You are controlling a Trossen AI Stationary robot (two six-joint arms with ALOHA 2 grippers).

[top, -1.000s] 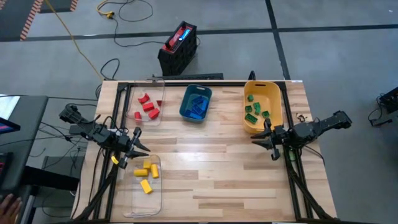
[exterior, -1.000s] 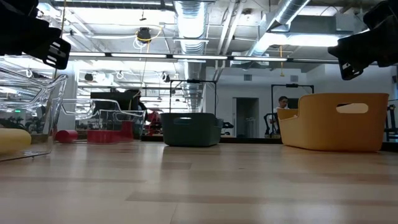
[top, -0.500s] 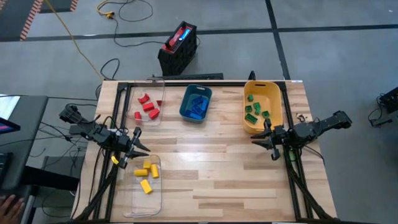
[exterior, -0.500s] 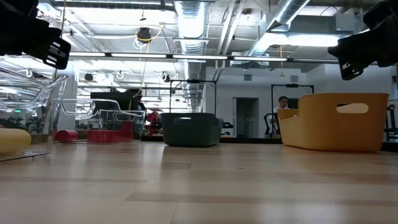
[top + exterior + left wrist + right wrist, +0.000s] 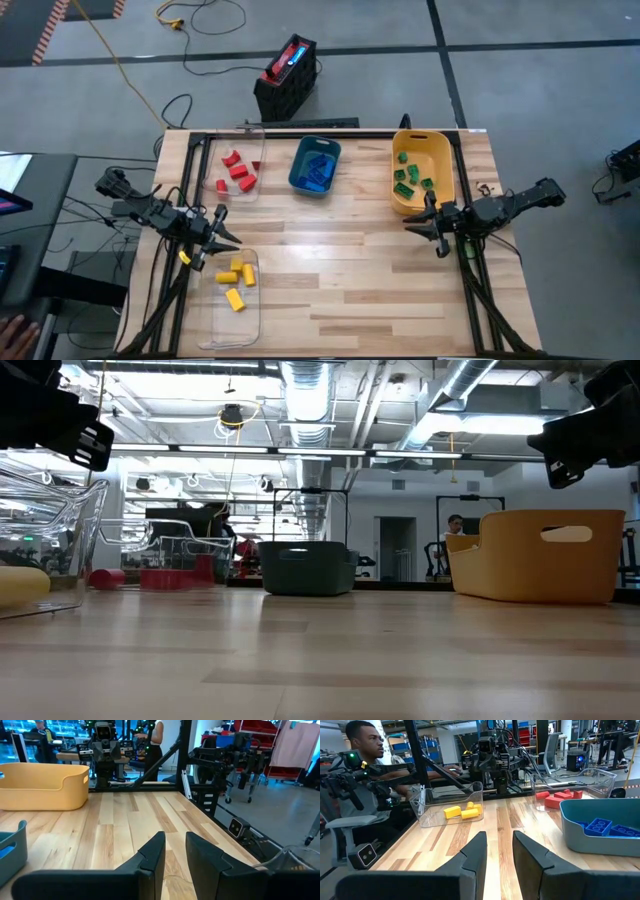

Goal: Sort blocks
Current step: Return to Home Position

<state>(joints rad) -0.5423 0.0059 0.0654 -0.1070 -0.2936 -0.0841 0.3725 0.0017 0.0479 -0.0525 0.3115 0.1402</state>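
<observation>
Our left gripper point(image 5: 224, 240) hangs empty, fingers slightly parted. Just beside it the yellow blocks point(image 5: 234, 276) lie in a clear tray point(image 5: 250, 320). Our right gripper point(image 5: 418, 226), equally empty and parted, hovers beside the yellow bin point(image 5: 445, 150) holding green blocks point(image 5: 408, 178). Beyond them, red blocks point(image 5: 238, 172) occupy a second tray point(image 5: 215, 150), blue blocks point(image 5: 318, 168) the teal bin point(image 5: 296, 160). None lies loose on the table point(image 5: 350, 280), so sorting looks done.
</observation>
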